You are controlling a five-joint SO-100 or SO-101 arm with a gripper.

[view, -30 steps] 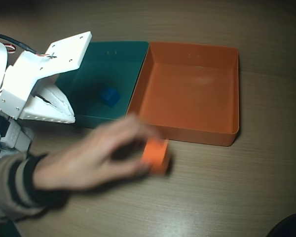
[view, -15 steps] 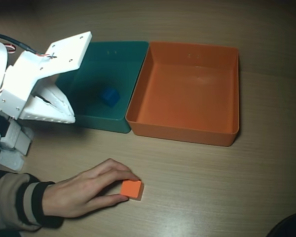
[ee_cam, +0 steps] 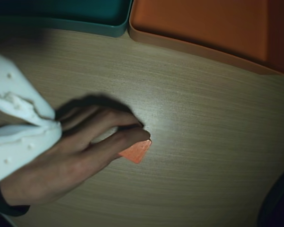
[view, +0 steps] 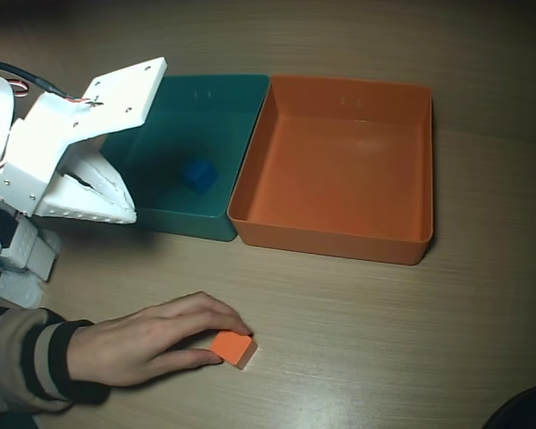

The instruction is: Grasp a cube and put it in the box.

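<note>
The small orange cube [ee_cam: 137, 151] lies on the wooden table, also in the overhead view [view: 233, 347]. A person's hand [view: 152, 344] rests on the table with its fingertips touching the cube. The orange box [view: 339, 170] stands empty at the back right; its near wall shows in the wrist view [ee_cam: 203, 47]. My white gripper [view: 123, 213] hovers at the left, over the teal tray's near left corner, far from the cube. Its jaws look closed together and hold nothing. In the wrist view the gripper [ee_cam: 54, 124] enters from the left edge, above the hand.
A teal tray [view: 161, 219] stands left of the orange box, touching it, with a small blue cube [view: 198, 174] inside. The person's striped sleeve [view: 27, 366] lies at the lower left. A dark object [view: 523, 411] sits at the lower right corner.
</note>
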